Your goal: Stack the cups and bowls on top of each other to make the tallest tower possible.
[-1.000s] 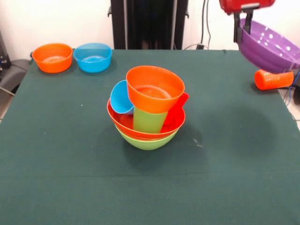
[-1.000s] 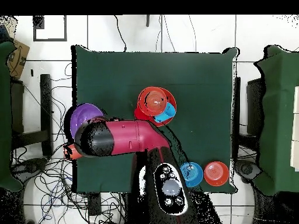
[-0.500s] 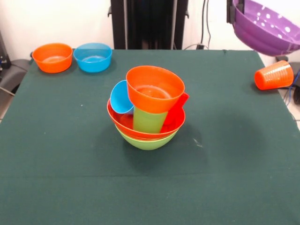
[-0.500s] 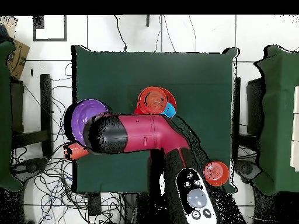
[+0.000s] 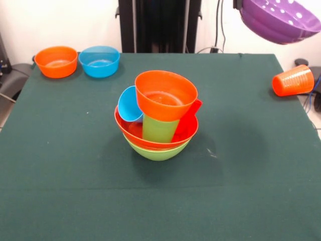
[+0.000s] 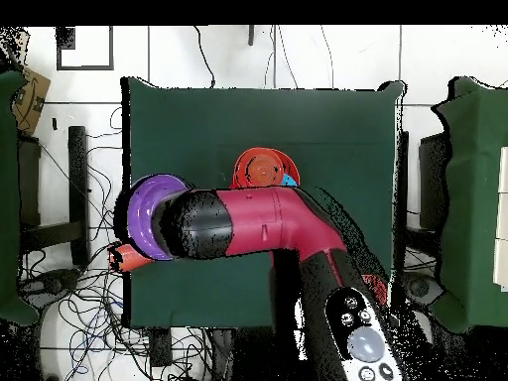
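Reading the front view from left to right, we are seeing a small orange bowl [image 5: 56,61] and the small blue bowl [image 5: 100,61] sitting side by side near the table's [image 5: 60,201] far left corner, both still unstacked. In the middle the tower [image 5: 158,115] is standing: a lime green bowl [image 5: 156,151] underneath, an orange-red bowl [image 5: 135,131] nested in it, three cups [image 5: 159,128] inside, another orange bowl [image 5: 165,95] riding on top. At the right, the purple bowl [image 5: 279,19] is hanging tilted in the air, carried. The gripper is mostly hidden, but its jaws are closed on the purple bowl. An orange cup [image 5: 293,80] is lying on its side near the right edge. Four pieces remain.
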### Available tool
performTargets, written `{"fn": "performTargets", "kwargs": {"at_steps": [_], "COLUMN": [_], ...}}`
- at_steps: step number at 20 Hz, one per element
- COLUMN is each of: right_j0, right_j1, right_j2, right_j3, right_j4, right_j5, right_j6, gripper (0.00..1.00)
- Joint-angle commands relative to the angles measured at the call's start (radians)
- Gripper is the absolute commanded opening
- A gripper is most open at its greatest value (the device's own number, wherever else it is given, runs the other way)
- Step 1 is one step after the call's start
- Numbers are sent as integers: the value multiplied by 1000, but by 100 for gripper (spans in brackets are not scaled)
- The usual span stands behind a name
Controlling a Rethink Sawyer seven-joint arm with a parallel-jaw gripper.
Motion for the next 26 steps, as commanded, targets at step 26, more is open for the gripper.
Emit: {"fn": "performTargets", "kwargs": {"at_steps": [26], "right_j0": [-334], "right_j1": [53], "right_j2": [392], "right_j3": [-91], "right_j4": [-158], "right_j5": [251], "right_j6": [-358], "gripper": [0]}}
